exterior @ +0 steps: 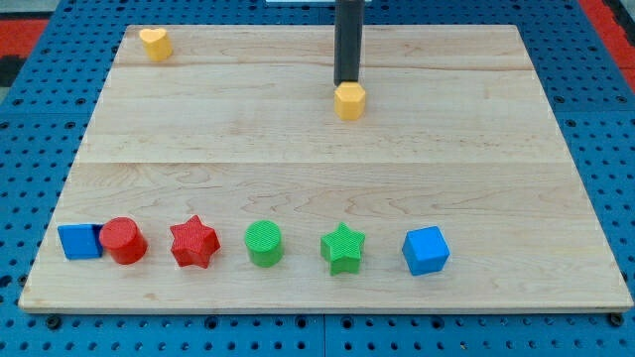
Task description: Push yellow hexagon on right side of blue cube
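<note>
The yellow hexagon (pixel 349 100) sits in the upper middle of the wooden board (pixel 327 159). My tip (pixel 346 82) is right behind it, touching or nearly touching its top edge on the view's top side. The blue cube (pixel 426 250) stands near the view's bottom edge, right of centre, far below the hexagon and a little to its right.
Along the view's bottom runs a row: a second blue block (pixel 78 241) at far left, a red cylinder (pixel 123 240), a red star (pixel 193 242), a green cylinder (pixel 264 243), a green star (pixel 343 248). A yellow heart-like block (pixel 155 43) lies at the top left corner.
</note>
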`<state>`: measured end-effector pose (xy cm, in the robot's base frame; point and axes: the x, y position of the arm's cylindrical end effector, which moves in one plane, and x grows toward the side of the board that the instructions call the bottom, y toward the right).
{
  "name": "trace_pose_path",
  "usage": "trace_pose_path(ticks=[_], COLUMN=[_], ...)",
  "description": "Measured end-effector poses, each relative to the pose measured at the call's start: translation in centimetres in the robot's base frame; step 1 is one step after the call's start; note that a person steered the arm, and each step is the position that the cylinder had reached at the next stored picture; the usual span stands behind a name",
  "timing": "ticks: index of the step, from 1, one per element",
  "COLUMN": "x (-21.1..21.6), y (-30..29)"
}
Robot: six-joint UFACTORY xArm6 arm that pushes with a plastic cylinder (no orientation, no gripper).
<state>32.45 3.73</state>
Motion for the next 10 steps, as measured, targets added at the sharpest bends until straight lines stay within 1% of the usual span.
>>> trace_pose_path(ticks=[1, 2, 4, 5, 6, 7, 8, 9, 10], x=[3.0, 5.1, 8.4, 9.3, 10.6, 10.8, 10.8, 11.9, 12.4], y=[0.1, 0.1, 2.6, 0.5, 0.3, -1.3, 2.0, 5.4, 3.0])
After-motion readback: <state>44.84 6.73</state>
